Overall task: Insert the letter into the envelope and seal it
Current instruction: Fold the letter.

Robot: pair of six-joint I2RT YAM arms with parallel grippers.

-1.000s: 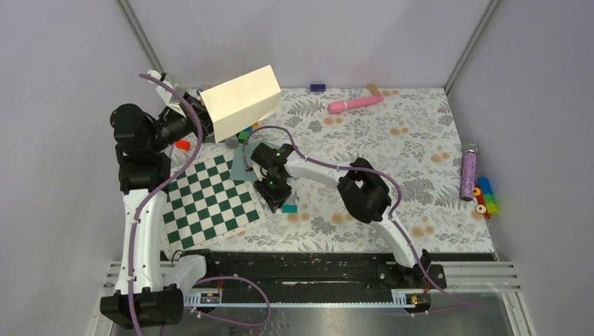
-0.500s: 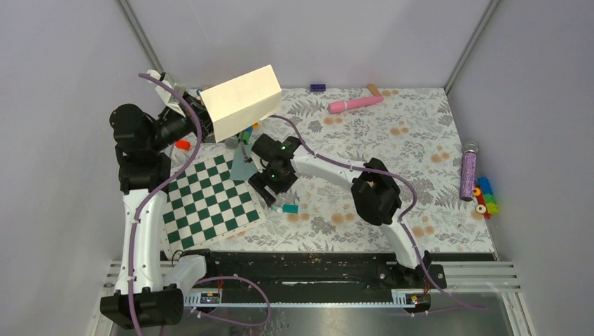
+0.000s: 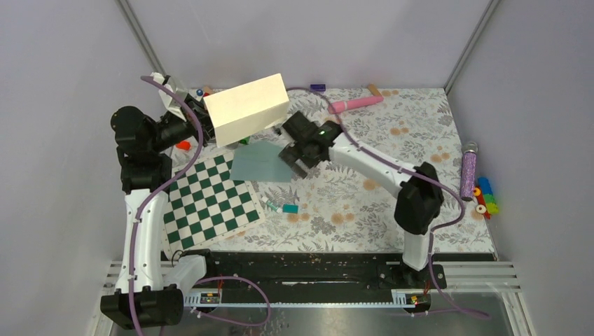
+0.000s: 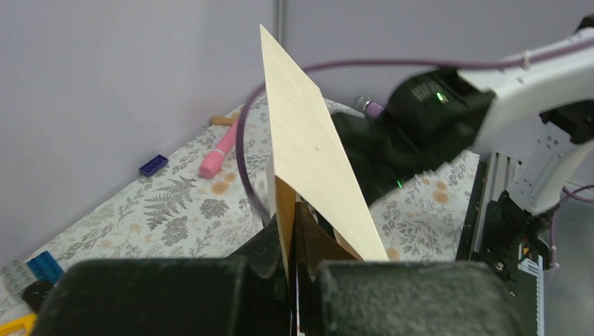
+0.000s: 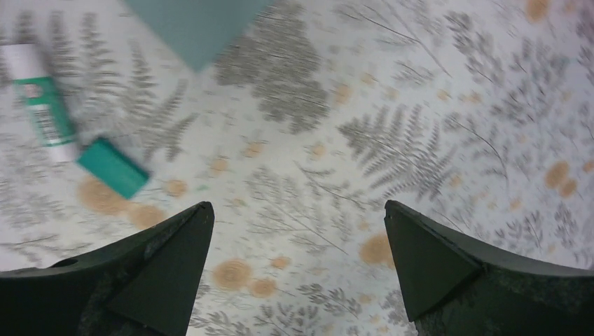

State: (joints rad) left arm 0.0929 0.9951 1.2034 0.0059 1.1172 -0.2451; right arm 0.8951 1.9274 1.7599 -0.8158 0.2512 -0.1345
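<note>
The letter (image 3: 246,110) is a cream sheet held up in the air at the back left, with my left gripper (image 3: 202,124) shut on its lower edge. In the left wrist view the letter (image 4: 315,150) rises edge-on from between the closed fingers of my left gripper (image 4: 308,213). The teal envelope (image 3: 256,162) lies flat on the mat beside the checkerboard. My right gripper (image 3: 293,162) hovers at the envelope's right edge, open and empty. In the right wrist view my right gripper (image 5: 298,213) stands wide over the floral mat, and a corner of the envelope (image 5: 196,24) shows at the top.
A green-white checkerboard (image 3: 210,203) lies at the front left. A glue stick (image 3: 272,206) and a small teal block (image 3: 290,208) lie in front of the envelope. A pink marker (image 3: 355,103) lies at the back. A purple bottle (image 3: 468,171) and coloured bricks (image 3: 485,197) sit at the right.
My right gripper has opened wide and moved back and right, away from the teal block, leaving the glue stick there. The envelope now shows uncovered. The letter has shifted slightly right.
</note>
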